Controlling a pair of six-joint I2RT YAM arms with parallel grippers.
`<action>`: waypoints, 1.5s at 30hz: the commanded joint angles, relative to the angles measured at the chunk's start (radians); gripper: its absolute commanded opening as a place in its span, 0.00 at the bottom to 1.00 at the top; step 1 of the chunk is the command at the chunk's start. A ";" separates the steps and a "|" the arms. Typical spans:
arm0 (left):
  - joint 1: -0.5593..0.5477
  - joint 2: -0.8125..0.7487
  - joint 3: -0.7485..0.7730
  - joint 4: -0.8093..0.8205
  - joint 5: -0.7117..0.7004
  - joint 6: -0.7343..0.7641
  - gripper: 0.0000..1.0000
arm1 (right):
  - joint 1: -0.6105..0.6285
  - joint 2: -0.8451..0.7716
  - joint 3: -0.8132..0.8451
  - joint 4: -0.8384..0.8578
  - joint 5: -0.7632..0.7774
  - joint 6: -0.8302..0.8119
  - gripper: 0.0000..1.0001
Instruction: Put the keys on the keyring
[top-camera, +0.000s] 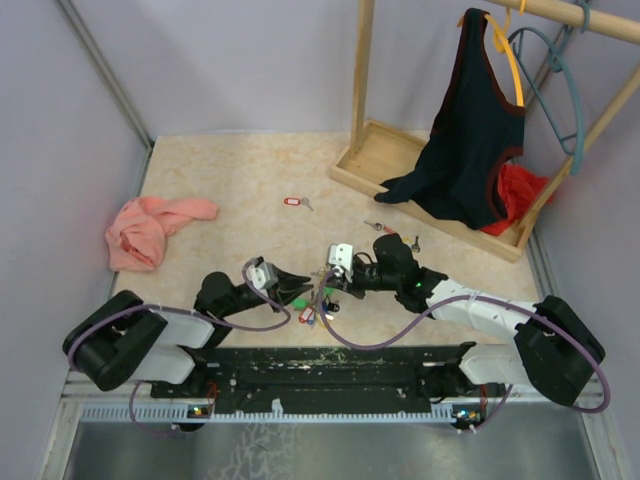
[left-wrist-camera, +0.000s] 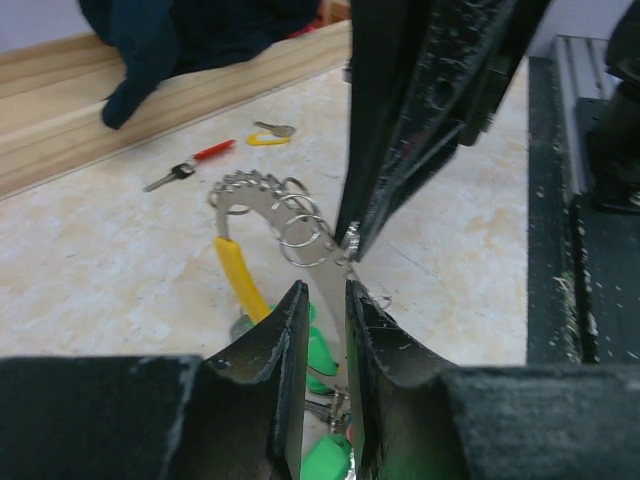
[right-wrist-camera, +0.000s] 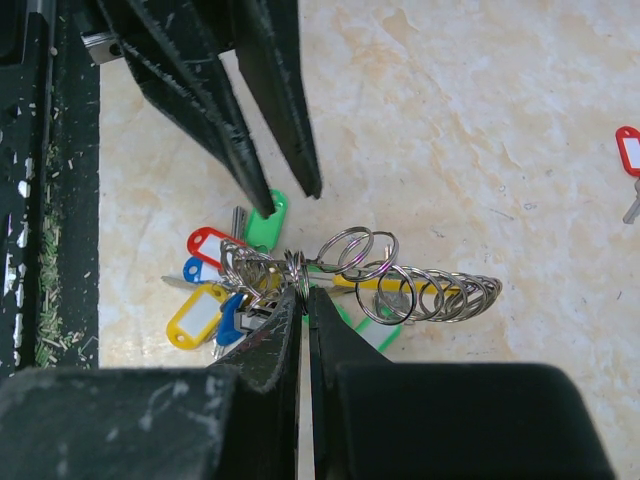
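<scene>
The overhead feed gives me flat, diffuse light across the cream counter (top-camera: 240, 170), with only faint, soft shadows hugging the pink cloth (top-camera: 150, 230) and the arms. On the left wrist feed, the left claw (left-wrist-camera: 325, 295) fills the foreground, dark and soft-edged, while the keyring (left-wrist-camera: 250, 183) coils are sharper and glint white. On the right wrist feed, the right claw (right-wrist-camera: 305, 295) reads as a near-black mass with little detail, and the red-tagged key (right-wrist-camera: 628, 150) at the frame edge looks slightly blurred.
</scene>
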 joint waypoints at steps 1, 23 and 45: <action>0.002 0.052 -0.014 0.115 0.173 0.015 0.27 | 0.006 -0.021 0.013 0.083 -0.030 0.008 0.00; 0.001 0.178 0.078 0.141 0.172 -0.035 0.31 | 0.006 -0.013 0.020 0.079 -0.055 0.004 0.00; 0.002 0.159 0.050 0.110 0.160 0.054 0.00 | 0.004 -0.026 0.039 -0.003 -0.143 0.011 0.11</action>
